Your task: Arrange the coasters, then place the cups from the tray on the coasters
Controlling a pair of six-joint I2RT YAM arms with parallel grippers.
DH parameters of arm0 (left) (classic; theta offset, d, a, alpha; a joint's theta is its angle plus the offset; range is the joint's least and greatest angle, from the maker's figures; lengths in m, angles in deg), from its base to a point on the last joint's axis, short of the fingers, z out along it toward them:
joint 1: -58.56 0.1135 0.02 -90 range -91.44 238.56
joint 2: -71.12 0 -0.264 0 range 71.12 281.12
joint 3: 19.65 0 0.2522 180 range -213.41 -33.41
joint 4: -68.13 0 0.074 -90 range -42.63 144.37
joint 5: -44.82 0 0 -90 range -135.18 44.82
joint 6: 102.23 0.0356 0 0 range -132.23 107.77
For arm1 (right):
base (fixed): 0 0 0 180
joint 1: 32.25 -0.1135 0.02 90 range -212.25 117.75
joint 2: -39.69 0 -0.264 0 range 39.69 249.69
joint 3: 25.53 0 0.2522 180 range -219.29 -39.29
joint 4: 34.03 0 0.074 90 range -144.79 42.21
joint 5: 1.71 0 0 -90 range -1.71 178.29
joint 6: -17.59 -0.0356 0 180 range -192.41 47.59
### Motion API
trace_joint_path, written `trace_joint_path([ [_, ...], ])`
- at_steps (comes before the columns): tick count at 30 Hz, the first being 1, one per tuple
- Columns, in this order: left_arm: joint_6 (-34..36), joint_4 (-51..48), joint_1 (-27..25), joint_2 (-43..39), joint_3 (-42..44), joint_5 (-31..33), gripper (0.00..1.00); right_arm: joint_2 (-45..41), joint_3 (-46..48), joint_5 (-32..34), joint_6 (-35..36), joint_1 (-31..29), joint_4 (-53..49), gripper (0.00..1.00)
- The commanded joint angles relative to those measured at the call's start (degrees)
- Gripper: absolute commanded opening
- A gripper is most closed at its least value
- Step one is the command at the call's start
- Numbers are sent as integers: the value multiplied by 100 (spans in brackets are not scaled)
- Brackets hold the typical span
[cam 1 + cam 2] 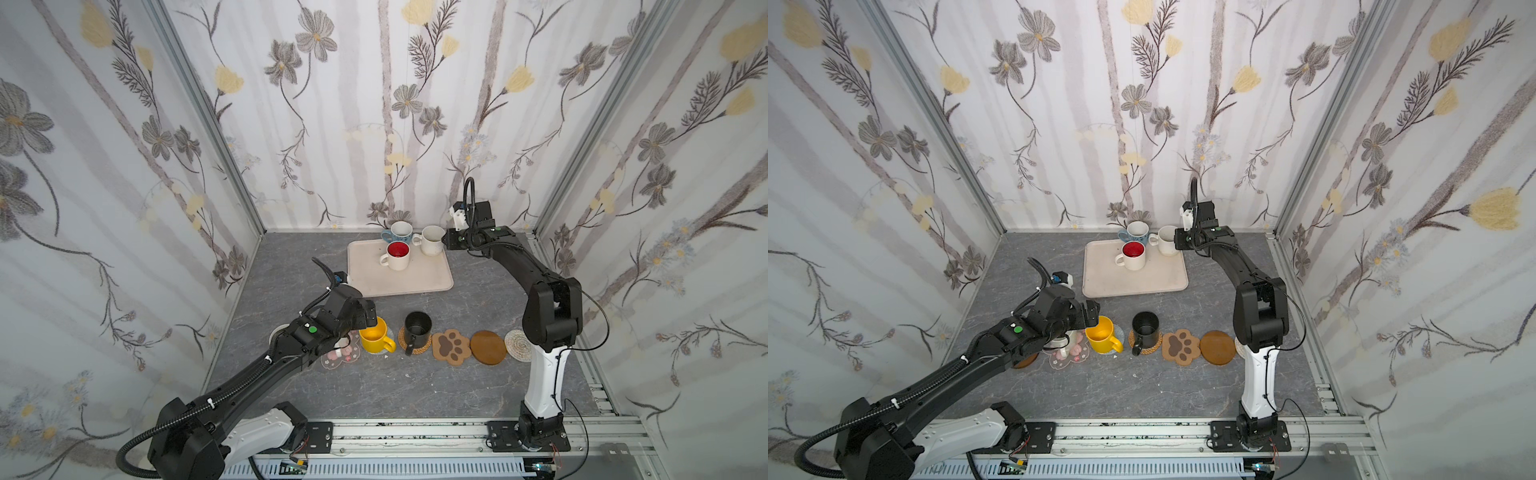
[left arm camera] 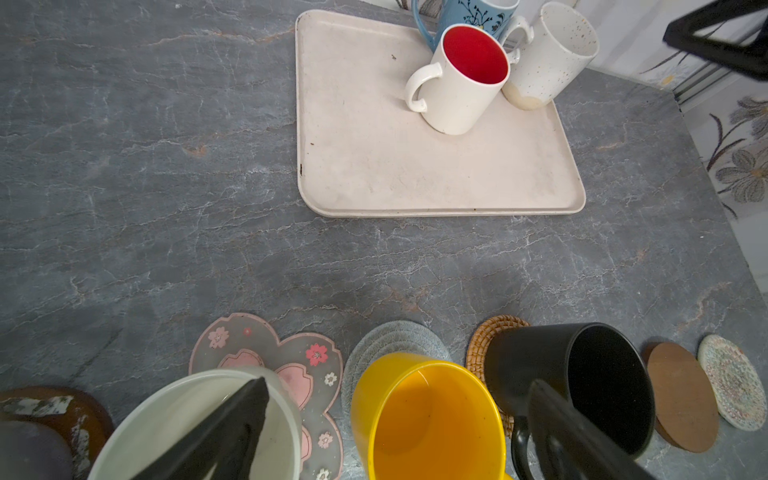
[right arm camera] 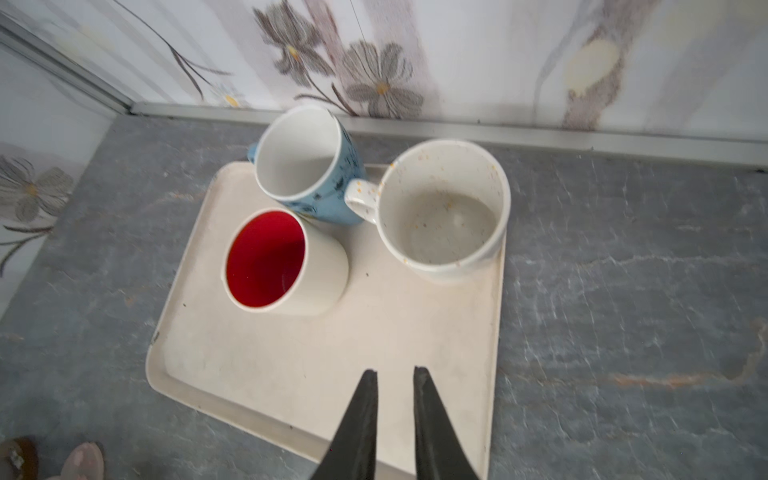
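The tray point(image 1: 415, 278) holds a red-inside white cup point(image 1: 397, 254), a speckled cream cup point(image 1: 432, 240) and a tilted blue patterned cup point(image 1: 399, 232). My right gripper point(image 3: 395, 372) hovers over the tray's right edge, jaws a narrow gap apart and empty. In the front row, a white cup point(image 2: 199, 415) stands on the blossom coaster point(image 2: 307, 357), a yellow cup point(image 1: 374, 338) on the grey-blue coaster point(image 2: 395, 336), and a black cup point(image 1: 417, 328) on the rattan coaster point(image 1: 415, 347). The paw coaster point(image 1: 451, 347), wooden disc point(image 1: 488, 347) and woven coaster point(image 1: 517, 345) are bare. My left gripper point(image 2: 399, 382) hangs wide open above the yellow cup.
Another brown wooden disc point(image 1: 1025, 359) lies at the row's left end, mostly under my left arm. My right arm's upright link point(image 1: 548, 316) stands right beside the woven coaster. Floral walls close in the back and both sides; a metal rail point(image 1: 415, 436) runs along the front.
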Motion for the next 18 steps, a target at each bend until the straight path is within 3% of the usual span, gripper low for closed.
trace_joint_path([
  [1,100,132,40,8,-121,-53,100,-28,165,-22,297,57,26,19],
  [12,146,130,129,-34,-110,-106,100,540,433,264,110,220,155,21],
  [18,138,131,155,17,-85,-134,100,779,326,246,74,238,161,29],
])
